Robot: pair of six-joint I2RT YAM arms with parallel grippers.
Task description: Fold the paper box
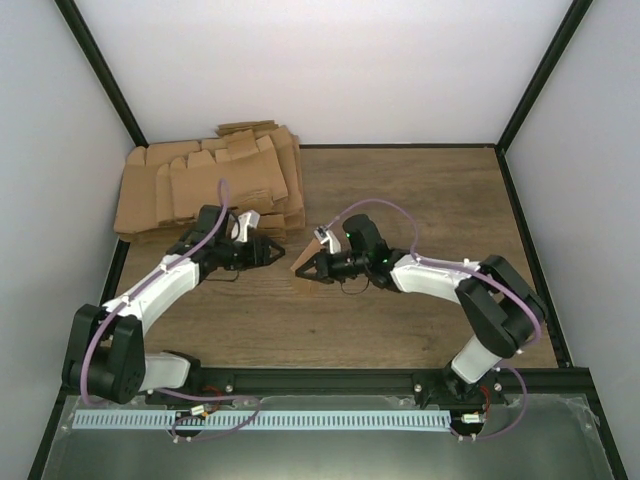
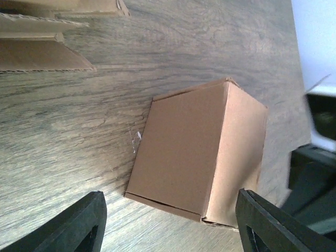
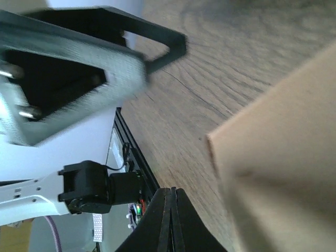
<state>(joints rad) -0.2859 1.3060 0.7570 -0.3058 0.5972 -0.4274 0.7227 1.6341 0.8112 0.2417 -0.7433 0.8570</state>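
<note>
With the small brown cardboard box (image 2: 194, 152) sitting near the middle of the wooden tabletop (image 2: 79, 121), just beyond the wide-open, empty left hand (image 2: 170, 197), a shove from the right hand (image 3: 169, 191), pinched shut on nothing just beside it, could skid or dent it.

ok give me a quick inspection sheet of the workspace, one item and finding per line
surface: wood-grain table, pale scuff beside the box
job's things: paper box, folded into a cuboid, resting on the table
clutter: untidy pile of flat cardboard blanks, far left corner
grippers: left gripper jaws open, box ahead, untouched; right gripper jaws shut beside the box
cables: purple cables looped along both arms, clear of the box
surroundings: white walls, black frame posts
</note>
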